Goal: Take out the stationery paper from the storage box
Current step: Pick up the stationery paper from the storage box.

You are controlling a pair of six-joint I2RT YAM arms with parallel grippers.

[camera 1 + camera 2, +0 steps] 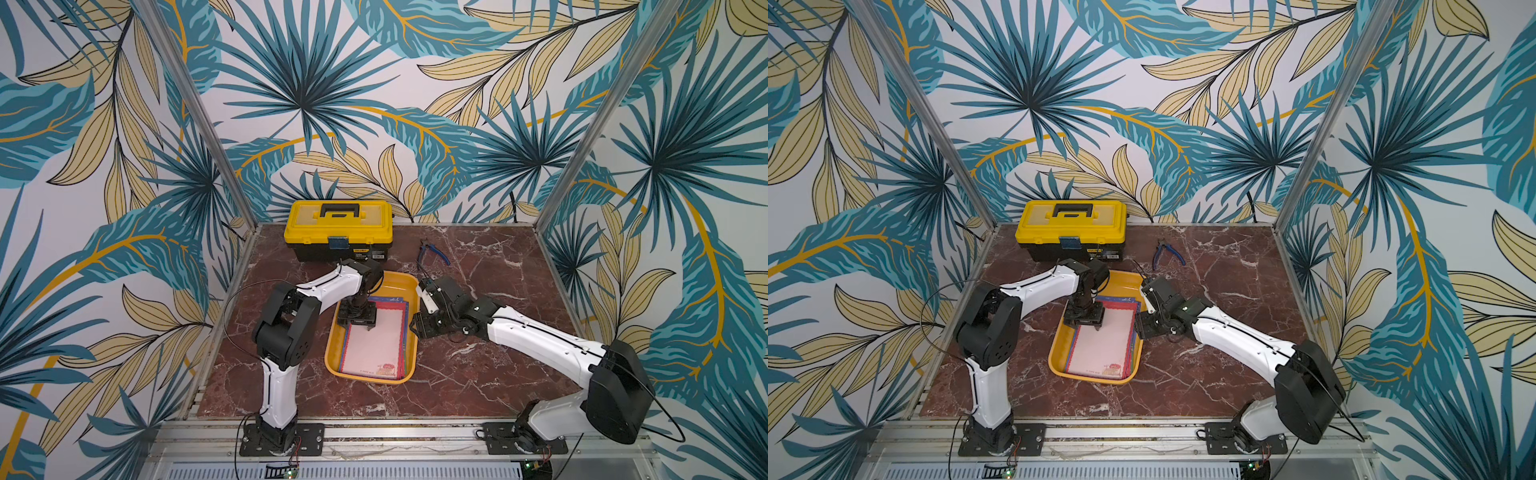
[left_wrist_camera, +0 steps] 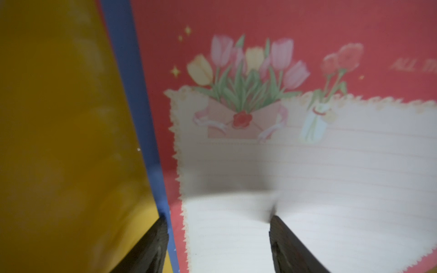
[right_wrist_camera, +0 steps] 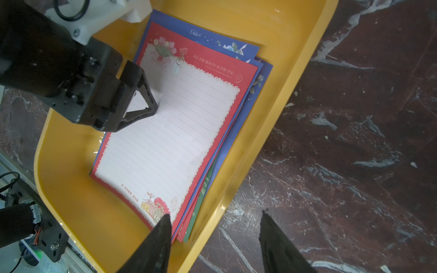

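Observation:
The stationery paper [image 1: 376,345] [image 1: 1100,347] lies stacked in the yellow storage box [image 1: 399,284] [image 1: 1121,280] at the table's middle. Its top sheet [image 3: 170,132] is white and lined with a red scalloped border, over blue and green sheets. My left gripper [image 1: 358,328] [image 1: 1086,327] [image 2: 217,218] points straight down into the box, open. One fingertip rests on the sheet's white centre and the other at the stack's edge, and the paper between them lies flat. My right gripper [image 1: 415,328] [image 3: 215,213] is open and straddles the box's right rim, holding nothing.
A yellow-lidded black toolbox [image 1: 338,230] stands at the back, just beyond the storage box. Blue-handled pliers [image 1: 432,251] lie behind the right arm. Bare marble tabletop [image 1: 498,374] spreads to the right and front. Metal frame posts stand at the corners.

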